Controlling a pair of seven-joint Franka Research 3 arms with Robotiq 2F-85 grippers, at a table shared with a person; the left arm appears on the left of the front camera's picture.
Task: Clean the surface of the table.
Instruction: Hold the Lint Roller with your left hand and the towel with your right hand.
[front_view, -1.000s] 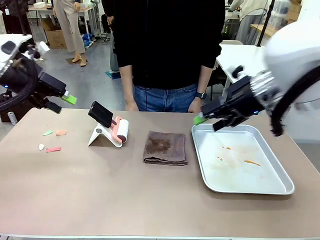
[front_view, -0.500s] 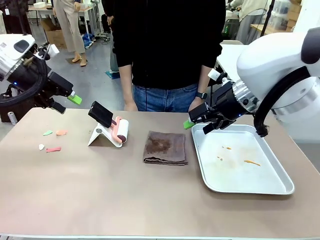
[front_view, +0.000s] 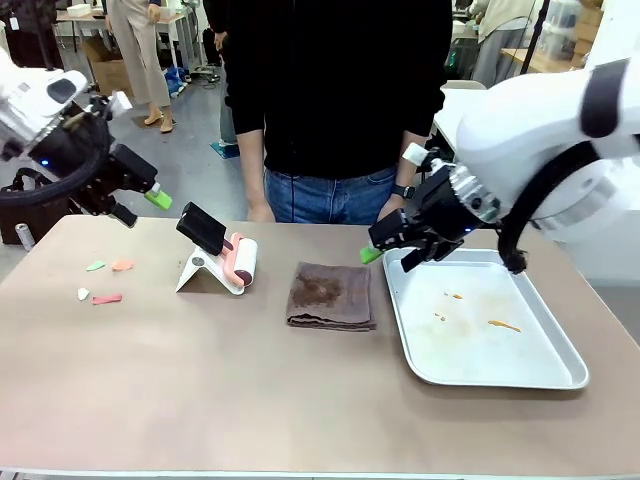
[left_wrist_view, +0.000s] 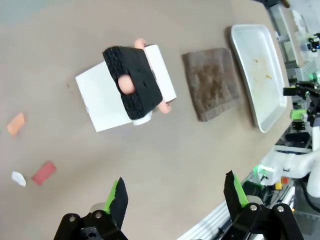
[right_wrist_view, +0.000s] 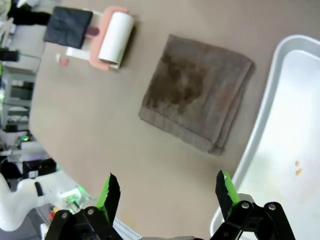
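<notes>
The left gripper (front_view: 142, 207) and right gripper (front_view: 392, 255) hover with jaws spread, holding nothing. Beneath both lies the table (front_view: 200, 390): rigid, flat and matte, to be wiped, not grasped. The brown cloth (front_view: 330, 295) below the right gripper looks limp and light, and its folded edge seems best to pinch.

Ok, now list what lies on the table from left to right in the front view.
Across the table: small coloured scraps → lint roller on its white stand → brown cloth → metal tray.
</notes>
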